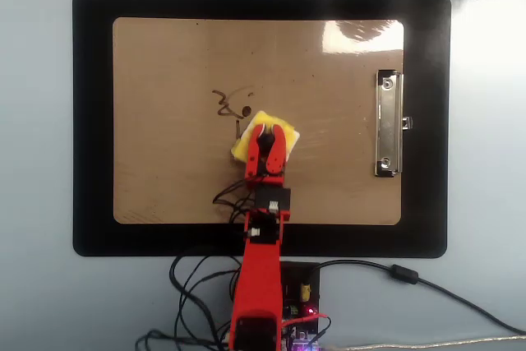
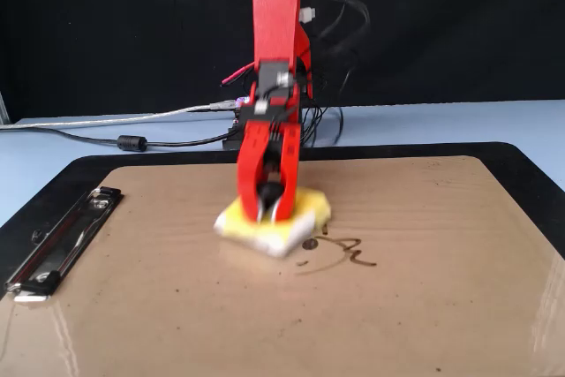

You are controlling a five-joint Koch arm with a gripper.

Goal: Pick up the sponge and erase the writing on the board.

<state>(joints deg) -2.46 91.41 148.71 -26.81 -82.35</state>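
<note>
Nearest us in the fixed view, we see the bare glossy front of the one board (image 2: 265,324), its single silver clip (image 2: 62,240) lying flat at the left edge. Just behind that comes the writing (image 2: 340,253): a few thin dark strokes and a dot, which we cannot read as letters. We find no brand or label anywhere. Touching the strokes on their left sits the one sponge (image 2: 282,227), yellow with a white edge, flat on the board. The gripper (image 2: 269,205) stands over it with its red jaws closed in on the top of the sponge; the knob is hidden between them. In the overhead view the sponge (image 1: 263,125) lies just below and right of the writing (image 1: 230,103), near the board's (image 1: 164,178) middle. Beyond lies the black mat (image 2: 530,174), then cables (image 2: 132,140).
</note>
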